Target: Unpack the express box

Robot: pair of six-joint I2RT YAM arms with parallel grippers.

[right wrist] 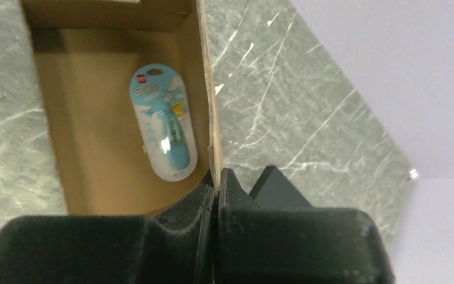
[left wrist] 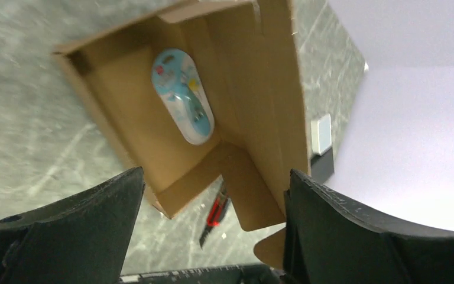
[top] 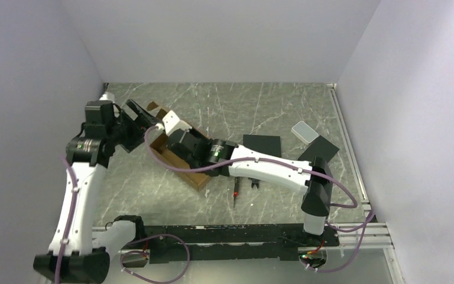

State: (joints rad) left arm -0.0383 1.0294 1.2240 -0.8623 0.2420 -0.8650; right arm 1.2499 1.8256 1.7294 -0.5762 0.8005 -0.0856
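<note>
Top view, box: The box [top: 197, 176] is seen left of centre on the table [top: 242, 106]. It lies at a slant and is largely covered by the two wrists, so brown card shows only at its upper-left and lower-right ends and along its lower-left side.
Top view, arms: The left arm [top: 80, 177] is brought in from the left edge. The right arm [top: 272, 165] is stretched across from the lower right.
Top view, rest: Two black pads [top: 262, 144] and a white case [top: 305, 131] are seen right of centre, well apart from the box. A red-tipped tool [top: 235, 192] lies to the right of the box's lower corner.
Left wrist view, grip: The left gripper [left wrist: 213, 183] is released. Its fingers are spread wide at the bottom corners and nothing is held.
Left wrist view, box: The box is shown open, with the lid flap folded out to the right. A pale-blue oval pack [left wrist: 183, 97] lies flat inside, upper middle of the frame.
Right wrist view, grip: The right gripper [right wrist: 216, 183] is clenched on the box's side wall. The thin card edge is pinched at lower centre.
Look: Plain brown corrugated card is seen, flat and rectangular with raw edges. No print can be made out.
Handling: The box is judged light and fairly stiff, but easily creased by a hard pinch. It is likely to slide on the smooth table.
Hold: A wall rim or the flap edge is judged the best place to grip.
</note>
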